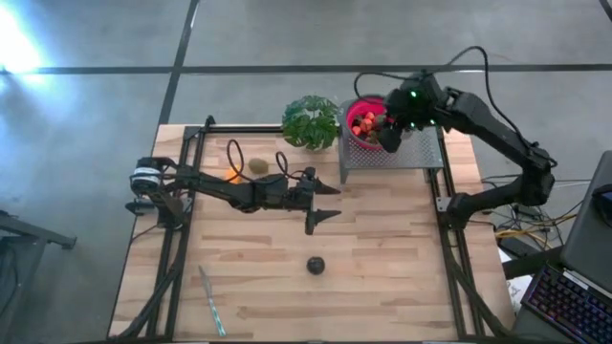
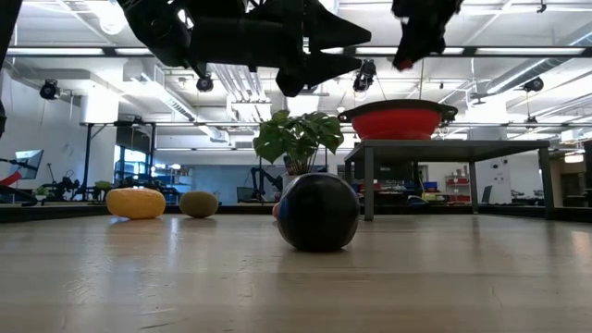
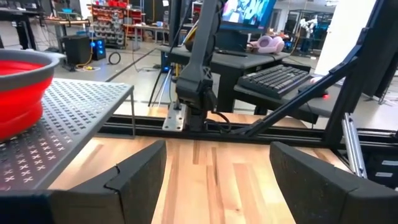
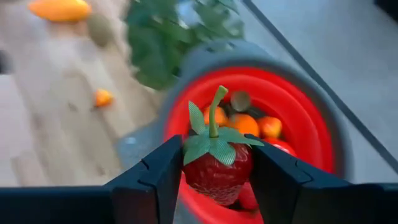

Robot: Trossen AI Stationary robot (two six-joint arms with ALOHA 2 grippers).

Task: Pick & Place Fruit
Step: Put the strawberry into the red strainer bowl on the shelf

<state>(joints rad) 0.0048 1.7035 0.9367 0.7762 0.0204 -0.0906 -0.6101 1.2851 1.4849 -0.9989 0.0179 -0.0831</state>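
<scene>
My right gripper (image 4: 214, 177) is clamped on a red strawberry (image 4: 217, 171), its green leaves and stem pointing up between my two dark fingers. Directly beneath it sits the red bowl (image 4: 311, 118), which already holds several small orange and red fruits (image 4: 245, 123). The bowl stands on a perforated metal stand (image 1: 406, 153) at the far right corner of the table, just beside a leafy green plant (image 1: 311, 121).

My left gripper (image 1: 323, 203) hangs above the middle of the wooden table (image 1: 382, 258), fingers spread apart and holding nothing. Near it, on the boards, lies a dark round fruit (image 1: 316, 265). An olive-brown kiwi (image 1: 258, 166) and a yellow-orange piece (image 2: 136, 203) rest farther back on the left. A thin pale stick (image 1: 211, 301) lies near the front edge.

The table stands on a grey concrete floor. Beyond it is a bright workshop with desks and a keyboard (image 3: 277, 78).

My right arm reaches in from the right, bent over the bowl; my left stretches level across the table.
</scene>
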